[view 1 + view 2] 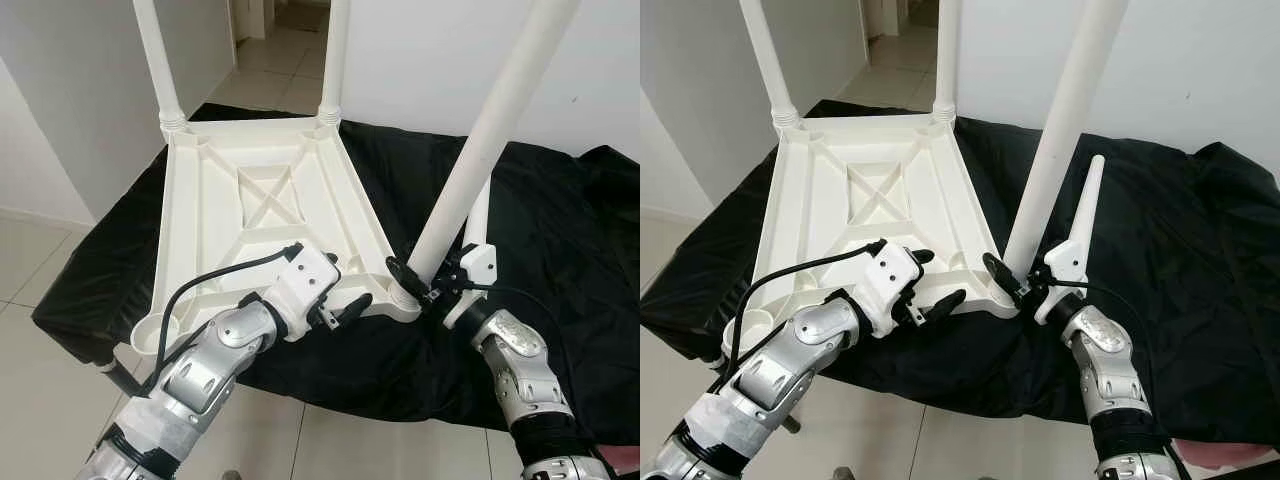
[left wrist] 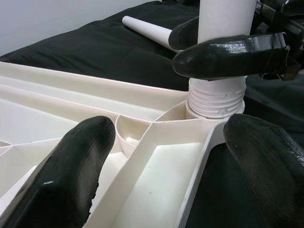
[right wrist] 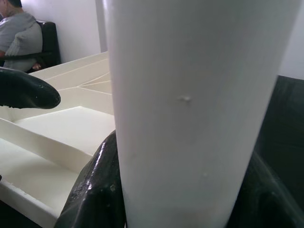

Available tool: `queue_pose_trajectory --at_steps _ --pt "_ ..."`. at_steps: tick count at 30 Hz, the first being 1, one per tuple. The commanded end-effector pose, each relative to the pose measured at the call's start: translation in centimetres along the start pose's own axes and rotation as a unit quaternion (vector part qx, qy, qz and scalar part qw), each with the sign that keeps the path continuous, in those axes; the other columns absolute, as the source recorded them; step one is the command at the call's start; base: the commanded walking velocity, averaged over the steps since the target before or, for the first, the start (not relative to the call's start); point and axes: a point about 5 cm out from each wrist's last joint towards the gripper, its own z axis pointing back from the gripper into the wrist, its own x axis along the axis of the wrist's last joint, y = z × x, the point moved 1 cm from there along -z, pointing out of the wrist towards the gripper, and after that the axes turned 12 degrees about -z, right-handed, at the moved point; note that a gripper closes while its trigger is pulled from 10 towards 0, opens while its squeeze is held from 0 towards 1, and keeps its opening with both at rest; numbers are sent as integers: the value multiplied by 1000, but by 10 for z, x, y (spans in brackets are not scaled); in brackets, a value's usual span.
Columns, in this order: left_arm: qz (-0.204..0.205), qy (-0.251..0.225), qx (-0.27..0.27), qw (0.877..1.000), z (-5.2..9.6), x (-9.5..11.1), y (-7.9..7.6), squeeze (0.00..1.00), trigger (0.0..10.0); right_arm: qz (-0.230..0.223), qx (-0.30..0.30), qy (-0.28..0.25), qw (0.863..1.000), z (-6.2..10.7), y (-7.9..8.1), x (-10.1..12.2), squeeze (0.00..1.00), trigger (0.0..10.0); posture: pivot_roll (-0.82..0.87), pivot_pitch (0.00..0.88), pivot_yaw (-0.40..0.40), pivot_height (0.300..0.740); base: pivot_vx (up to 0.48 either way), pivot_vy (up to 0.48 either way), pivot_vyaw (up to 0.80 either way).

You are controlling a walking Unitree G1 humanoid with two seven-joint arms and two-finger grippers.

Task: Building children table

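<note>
the left end effector [image 1: 345, 300] is spreading released fingers over the near edge of the upturned white tabletop [image 1: 262, 210]. the right end effector [image 1: 418, 282] is grasping a white leg [image 1: 480, 140] seated in the near corner socket. black cloth [image 1: 560, 230] is lying open beyond, over the bench.

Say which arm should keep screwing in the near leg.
Right. Its gripper is already clamped around the leg just above the corner socket. The left gripper is open, straddling the tabletop rim.
</note>
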Motion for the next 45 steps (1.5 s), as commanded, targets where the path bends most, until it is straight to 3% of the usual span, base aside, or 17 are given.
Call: queue_pose_trajectory --at_steps 1,13,19,23,25,26,27,33,36,41,42,45 --pt "-5 -13 -58 998 -1 2 -5 0 10000 -7 -18 14 1000 6 -4 -5 0 10000 -73 0 -24 740 0 0 0" --pt "2 -10 -62 998 -5 2 -6 0 10000 6 -127 20 992 0 1 -8 0 10000 -95 0 -7 740 0 0 0" --pt "11 -10 -52 999 -4 2 -6 0 10000 -7 -155 4 988 -3 16 -8 0 10000 -94 0 -1 740 0 0 0" --pt "12 -9 -53 999 -3 2 -10 0 10000 -19 -197 -2 980 -3 22 -10 0 10000 -89 0 -3 740 0 0 0" --pt "11 -10 -54 998 -2 3 -10 0 10000 -35 -257 -7 966 -2 25 -12 0 10000 -86 0 -5 740 0 0 0" --pt "11 -10 -54 998 -2 3 -10 0 10000 -35 -257 -7 966 -2 25 -12 0 10000 -86 0 -5 740 0 0 0" --pt "10 -8 -52 999 -3 2 -8 0 10000 -44 -294 -8 955 -2 27 -14 0 10000 -87 0 -5 740 0 0 0" --pt "12 -10 -51 999 -5 4 -7 0 10000 -79 -353 -20 932 -8 42 -17 0 10000 -90 0 2 740 0 0 0" --pt "13 -10 -54 998 -5 5 -9 0 10000 -89 -362 -20 928 -9 48 -18 0 10000 -91 0 6 740 0 0 0" --pt "13 -8 -56 998 -4 4 -8 0 10000 -86 -351 -32 932 -10 50 -13 0 10000 -95 0 14 740 0 0 0" --pt "12 -8 -58 998 -4 4 -8 0 10000 -85 -345 -40 934 -9 49 -8 1000 10000 -95 0 14 740 0 0 0" --pt "11 -8 -59 998 -4 4 -8 0 10000 -77 -331 -54 939 -8 48 -2 1000 10000 -95 0 12 740 0 0 0"
